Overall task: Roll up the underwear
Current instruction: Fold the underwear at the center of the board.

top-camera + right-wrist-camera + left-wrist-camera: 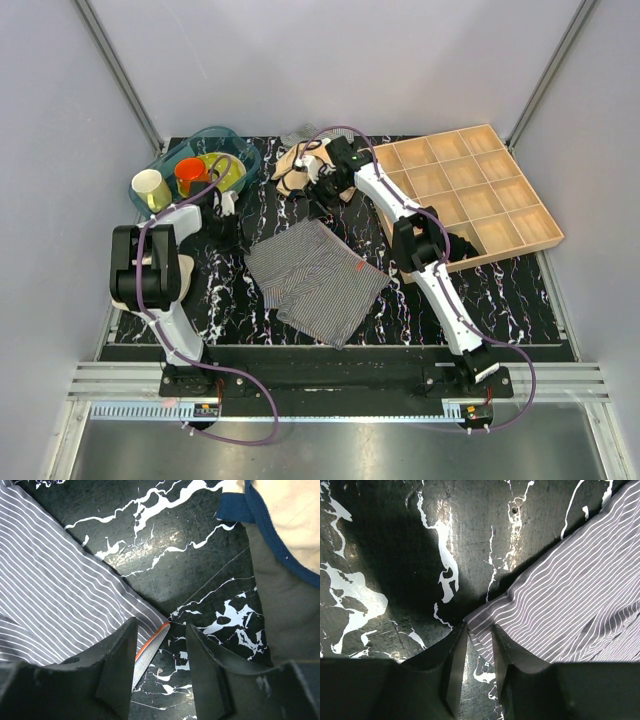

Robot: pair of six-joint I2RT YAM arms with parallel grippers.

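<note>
The underwear (318,280), grey-and-white pinstriped boxer shorts with a small red mark (358,268), lies spread flat on the black marble table, between the arms. My left gripper (237,232) is low at its far left corner. In the left wrist view, that gripper (477,627) is narrowly open and the corner of the fabric (560,595) lies between its fingertips. My right gripper (325,200) is at the far right corner. In the right wrist view, that gripper (160,625) is open and straddles an orange-edged corner (152,642) of the striped fabric (55,595).
A clear blue bin (248,152) with cups stands at the back left. A wooden divided tray (500,255) stands at the right, with a dark piece in one near compartment. Other garments (295,165) lie at the back; a beige one with blue trim (280,510) is beside my right gripper.
</note>
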